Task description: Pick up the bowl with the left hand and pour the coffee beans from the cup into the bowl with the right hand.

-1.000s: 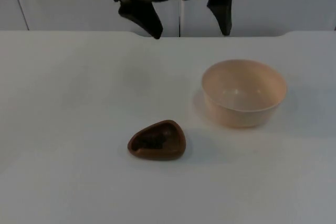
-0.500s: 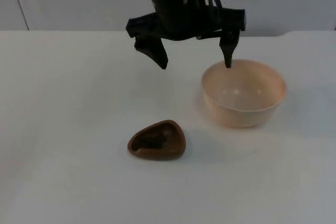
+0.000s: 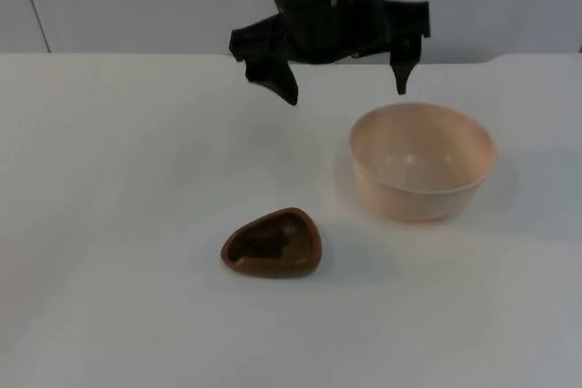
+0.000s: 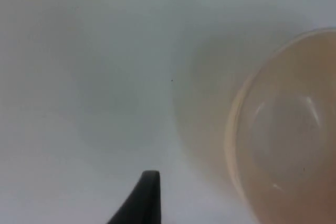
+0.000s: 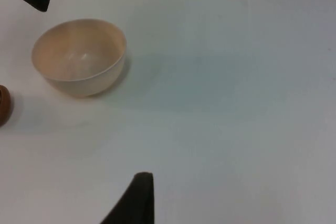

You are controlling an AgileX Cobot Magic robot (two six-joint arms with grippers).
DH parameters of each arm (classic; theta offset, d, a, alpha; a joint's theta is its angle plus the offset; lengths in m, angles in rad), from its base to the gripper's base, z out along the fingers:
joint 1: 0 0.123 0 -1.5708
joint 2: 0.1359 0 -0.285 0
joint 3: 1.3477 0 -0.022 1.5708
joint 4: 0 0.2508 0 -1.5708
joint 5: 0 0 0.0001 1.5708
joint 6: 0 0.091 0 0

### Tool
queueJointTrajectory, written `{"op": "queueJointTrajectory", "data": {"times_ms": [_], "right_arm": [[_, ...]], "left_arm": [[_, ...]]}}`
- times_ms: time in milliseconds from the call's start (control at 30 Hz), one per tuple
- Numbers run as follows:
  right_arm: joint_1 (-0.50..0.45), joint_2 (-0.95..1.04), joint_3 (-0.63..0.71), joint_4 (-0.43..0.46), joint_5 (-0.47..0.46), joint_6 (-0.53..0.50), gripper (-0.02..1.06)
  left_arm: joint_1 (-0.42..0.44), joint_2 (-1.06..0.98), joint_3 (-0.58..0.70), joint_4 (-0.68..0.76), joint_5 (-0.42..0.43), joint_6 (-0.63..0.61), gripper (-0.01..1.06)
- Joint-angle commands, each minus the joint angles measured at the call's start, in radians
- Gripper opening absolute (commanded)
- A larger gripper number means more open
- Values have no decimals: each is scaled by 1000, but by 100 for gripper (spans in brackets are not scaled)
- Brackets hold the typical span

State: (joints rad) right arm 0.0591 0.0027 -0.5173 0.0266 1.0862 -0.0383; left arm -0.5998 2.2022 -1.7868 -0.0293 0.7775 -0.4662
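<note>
Left end effector (image 3: 346, 93) hovers above the far part of the white surface (image 3: 118, 188), fingers spread wide and empty, one tip just beyond the far-left rim of the bowl (image 3: 423, 161), the other well out toward the surface's middle. Bowl: pale peach, upright, empty, on the right half of the surface; it lies toward the near-right of the left end effector, close. In the left wrist view the bowl (image 4: 283, 129) sits off to one side of the black fingertip, so the span is not yet centred on the rim. Judgement: the left end effector needs to shift toward the bowl until one finger is inside the rim and one outside, then drop. Cup (image 3: 272, 243): brown, rounded-triangular, dark coffee beans inside, nearer the camera and left of the bowl, well apart from it. Right end effector (image 5: 137, 195) waits far off to the bowl's right; it is open.
</note>
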Motion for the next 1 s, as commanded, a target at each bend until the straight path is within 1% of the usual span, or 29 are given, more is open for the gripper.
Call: {"op": "queueJointTrajectory", "data": {"times_ms": [0,200,500,967], "right_arm": [[-6,-3,2,-3,-8,4,105],[-6,-3,2,-3,-8,4,105],[-6,-3,2,-3,-8,4,105],[-6,-3,2,-3,-8,4,105]], "left_arm": [[-5,23,-4,17,-10,-18,105],[-7,95,-4,22,-40,-18,101],[-7,120,-4,69,-81,-18,101],[-7,159,-4,73,-132,-10,101]]}}
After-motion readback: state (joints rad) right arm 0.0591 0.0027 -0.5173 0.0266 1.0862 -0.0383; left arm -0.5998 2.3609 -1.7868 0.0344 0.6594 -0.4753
